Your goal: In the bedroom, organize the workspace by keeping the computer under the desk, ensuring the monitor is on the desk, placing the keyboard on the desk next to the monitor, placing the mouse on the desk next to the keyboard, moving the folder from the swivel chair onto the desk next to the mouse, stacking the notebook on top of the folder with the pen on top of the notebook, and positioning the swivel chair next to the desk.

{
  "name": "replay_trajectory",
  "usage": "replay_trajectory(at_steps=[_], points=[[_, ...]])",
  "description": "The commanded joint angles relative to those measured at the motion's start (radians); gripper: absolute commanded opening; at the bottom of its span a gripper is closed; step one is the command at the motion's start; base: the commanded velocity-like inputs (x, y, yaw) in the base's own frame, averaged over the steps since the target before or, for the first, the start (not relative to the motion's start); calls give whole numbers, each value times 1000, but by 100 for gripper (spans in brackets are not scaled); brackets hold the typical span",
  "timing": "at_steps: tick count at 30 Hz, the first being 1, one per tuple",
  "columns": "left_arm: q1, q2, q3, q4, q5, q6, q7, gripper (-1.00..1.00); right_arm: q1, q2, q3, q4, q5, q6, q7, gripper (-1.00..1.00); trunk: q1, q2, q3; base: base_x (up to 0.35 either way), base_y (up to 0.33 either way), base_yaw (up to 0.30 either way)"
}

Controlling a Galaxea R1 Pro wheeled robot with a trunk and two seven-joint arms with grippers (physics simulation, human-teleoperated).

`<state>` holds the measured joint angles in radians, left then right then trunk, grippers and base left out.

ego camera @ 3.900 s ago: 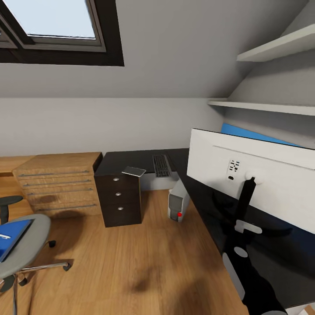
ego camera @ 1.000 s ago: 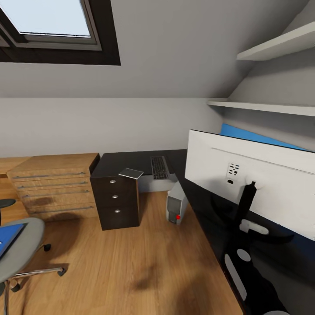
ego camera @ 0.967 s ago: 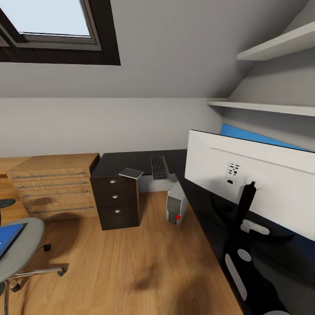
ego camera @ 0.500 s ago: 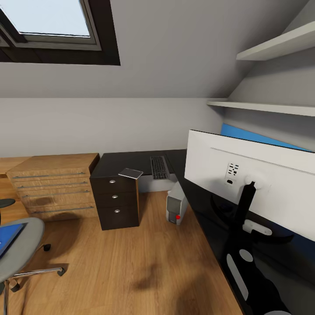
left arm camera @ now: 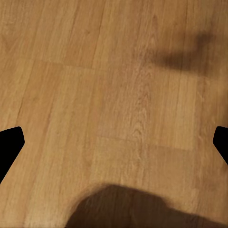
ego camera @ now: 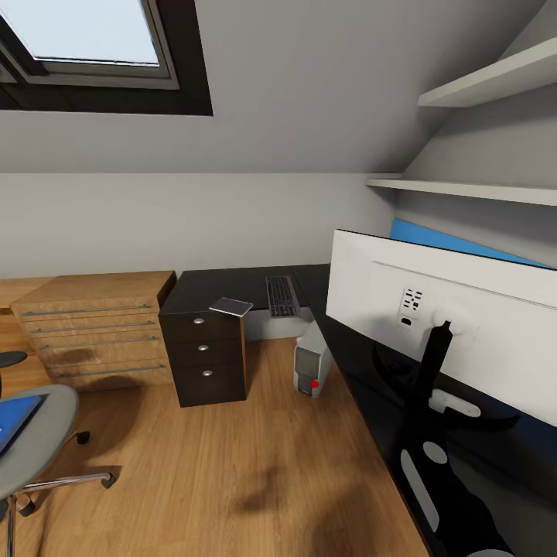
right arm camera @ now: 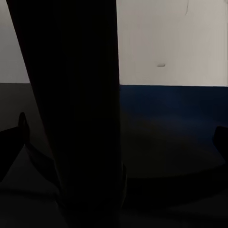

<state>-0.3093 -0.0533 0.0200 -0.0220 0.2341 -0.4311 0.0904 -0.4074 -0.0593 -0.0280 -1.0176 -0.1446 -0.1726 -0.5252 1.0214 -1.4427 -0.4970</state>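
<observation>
- Currently, my right gripper (right arm camera: 118,142) is spread wide, both fingertips at the frame edges, with the stem of the monitor (ego camera: 433,309) standing between them, untouched.
- Left gripper (left arm camera: 114,142): also spread, holding nothing, over bare wooden floor (left arm camera: 118,95).
- Monitor: on the near arm of the desk (ego camera: 363,371), white back toward me, curved, splayed base on the black top.
- Keyboard (ego camera: 282,295): on the far arm of the desk, close to its inner corner, well apart from the monitor.
- Computer (ego camera: 311,363): on the floor at the desk's inner edge, partly tucked under.
- Swivel chair (ego camera: 31,441): well apart from the desk, folder (ego camera: 15,422) on its seat.
- Step in hand, as I judge it: seizing the stem. I should close squarely and low, then move the monitor slowly so it does not tip.
</observation>
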Motion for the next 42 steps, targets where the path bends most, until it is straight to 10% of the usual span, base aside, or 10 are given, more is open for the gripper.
replay_trajectory(at_steps=[1,42], points=[[-1,0,1,1,-1,-3,3,100,-1,-1,2,0,-10,-7,-1,100,0,-1,-1,0,0,0],[-1,6,1,1,1,-3,5,100,-1,-24,-5,4,-12,-8,-1,100,0,-1,-1,37,19,0]])
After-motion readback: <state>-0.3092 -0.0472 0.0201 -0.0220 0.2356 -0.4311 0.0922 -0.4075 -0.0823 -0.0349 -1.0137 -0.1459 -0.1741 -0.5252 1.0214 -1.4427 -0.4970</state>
